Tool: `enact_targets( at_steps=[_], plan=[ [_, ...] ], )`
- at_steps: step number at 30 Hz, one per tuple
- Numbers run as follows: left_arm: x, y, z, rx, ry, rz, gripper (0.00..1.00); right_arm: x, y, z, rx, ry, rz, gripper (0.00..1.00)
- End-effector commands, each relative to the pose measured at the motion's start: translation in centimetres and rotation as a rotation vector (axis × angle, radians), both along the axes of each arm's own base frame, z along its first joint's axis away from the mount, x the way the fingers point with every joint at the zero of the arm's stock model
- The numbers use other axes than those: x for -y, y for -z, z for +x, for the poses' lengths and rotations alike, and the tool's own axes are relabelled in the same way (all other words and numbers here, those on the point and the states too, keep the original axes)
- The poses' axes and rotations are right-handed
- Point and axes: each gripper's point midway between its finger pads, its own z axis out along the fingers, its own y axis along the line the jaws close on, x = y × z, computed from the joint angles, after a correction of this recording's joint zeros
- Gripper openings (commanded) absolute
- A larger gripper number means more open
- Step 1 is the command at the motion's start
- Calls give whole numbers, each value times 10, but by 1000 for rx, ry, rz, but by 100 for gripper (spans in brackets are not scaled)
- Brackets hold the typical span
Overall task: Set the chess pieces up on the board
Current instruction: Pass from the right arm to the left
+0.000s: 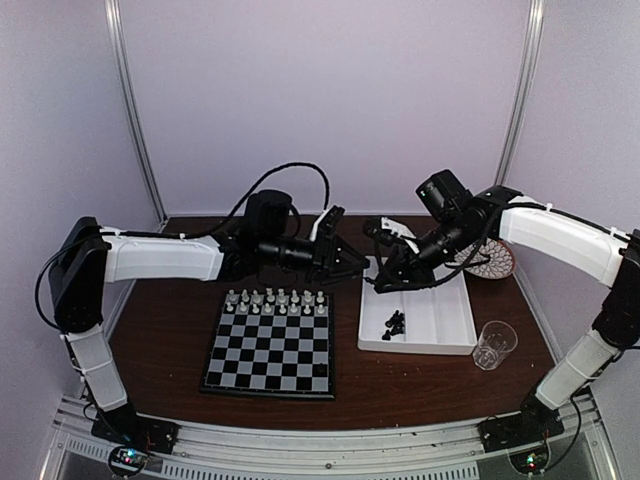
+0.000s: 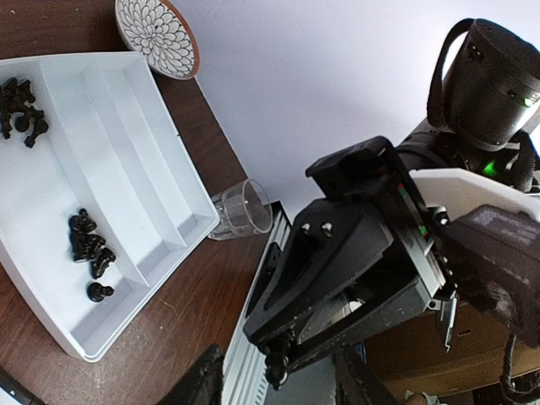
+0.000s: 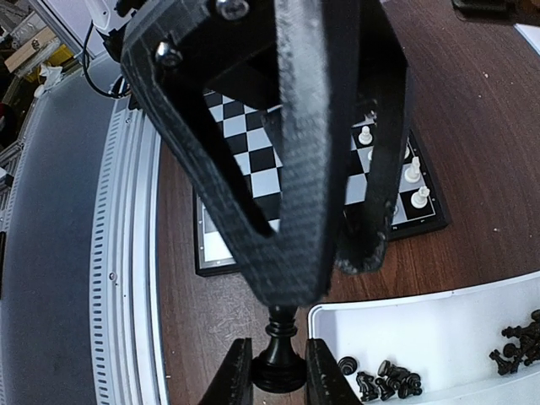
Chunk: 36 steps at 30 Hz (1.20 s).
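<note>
Between the board (image 1: 268,392) and the tray, my two grippers meet tip to tip. My right gripper (image 3: 278,375) is shut on the base of a black chess piece (image 3: 278,359), also seen as a black chess piece (image 2: 283,364) in the left wrist view. My left gripper (image 2: 278,384) is open, one finger on each side of that piece without touching it. Its fingers (image 3: 295,169) hide the piece's top in the right wrist view. White pieces (image 1: 275,300) fill the board's two far rows. Loose black pieces (image 1: 395,323) lie in the tray.
The white divided tray (image 1: 430,320) sits right of the board, with more black pieces (image 2: 21,110) at its far end. A clear plastic cup (image 1: 494,343) stands beside the tray's near right corner. A patterned dish (image 1: 490,262) lies by the tray's far right corner.
</note>
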Motion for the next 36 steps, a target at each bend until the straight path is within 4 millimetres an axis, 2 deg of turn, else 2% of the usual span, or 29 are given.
enact_targets(
  at_steps=[1, 7, 22, 28, 36],
  plan=[
    [17, -16, -8, -9, 65, -79, 45, -3, -16, -8, 11, -23, 35, 15],
    [19, -10, -11, -32, 78, -68, 43, -5, -19, -8, 14, -29, 41, 15],
    [22, -7, -16, -42, 107, -57, 23, -8, -15, -4, 11, -28, 31, 15],
    [23, -7, -17, -42, 113, -57, 12, -8, -13, -3, 9, -23, 26, 15],
    [22, -5, -19, -57, 119, -40, 17, -9, -11, 1, 14, -11, 20, 15]
  ],
)
